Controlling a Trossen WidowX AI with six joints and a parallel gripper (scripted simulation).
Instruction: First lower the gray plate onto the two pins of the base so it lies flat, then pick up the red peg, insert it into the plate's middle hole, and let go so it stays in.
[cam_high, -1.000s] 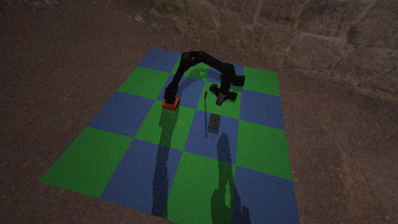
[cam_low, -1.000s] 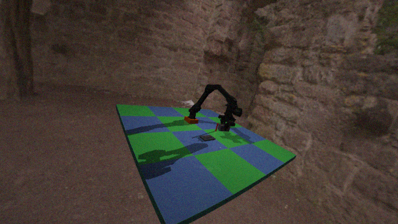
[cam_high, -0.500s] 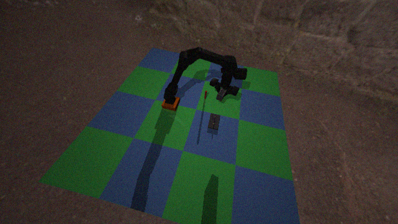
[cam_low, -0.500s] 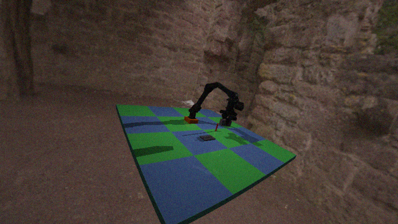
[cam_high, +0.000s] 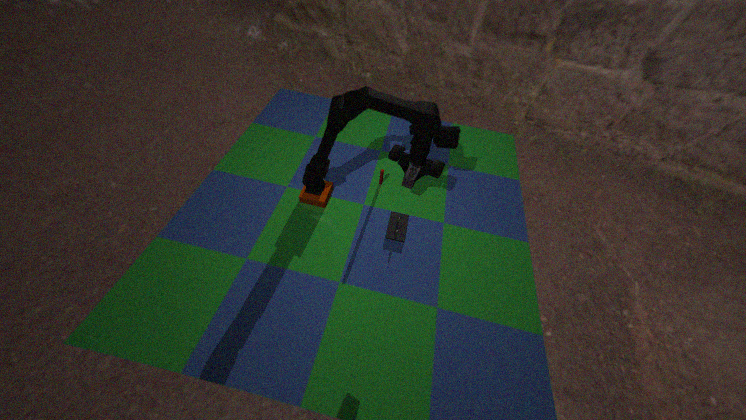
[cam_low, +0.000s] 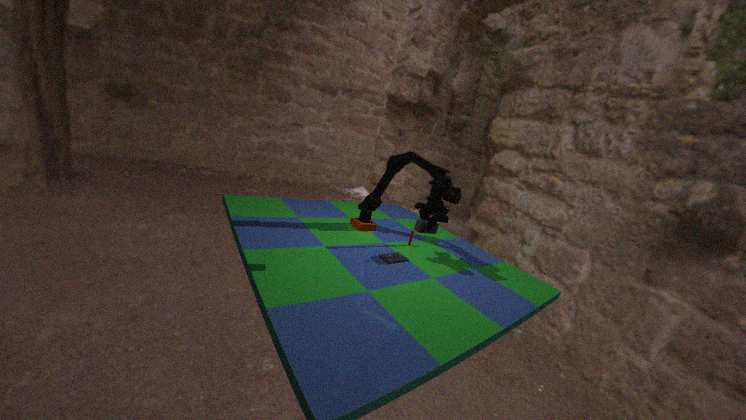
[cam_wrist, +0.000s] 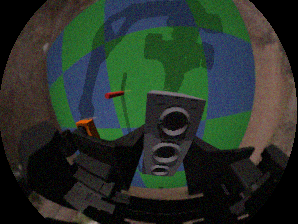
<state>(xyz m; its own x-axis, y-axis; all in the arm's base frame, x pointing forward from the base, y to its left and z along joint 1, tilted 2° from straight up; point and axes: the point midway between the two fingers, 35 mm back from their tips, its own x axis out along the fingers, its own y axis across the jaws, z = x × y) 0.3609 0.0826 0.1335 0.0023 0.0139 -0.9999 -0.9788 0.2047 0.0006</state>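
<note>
The gripper (cam_high: 412, 176) (cam_low: 426, 223) (cam_wrist: 162, 128), clamped on the gray plate (cam_high: 410, 180) (cam_low: 425, 226) (cam_wrist: 188, 106), hangs above the checkered mat (cam_high: 386, 333) (cam_low: 354, 333) (cam_wrist: 135, 55); no lettering is legible.
</note>
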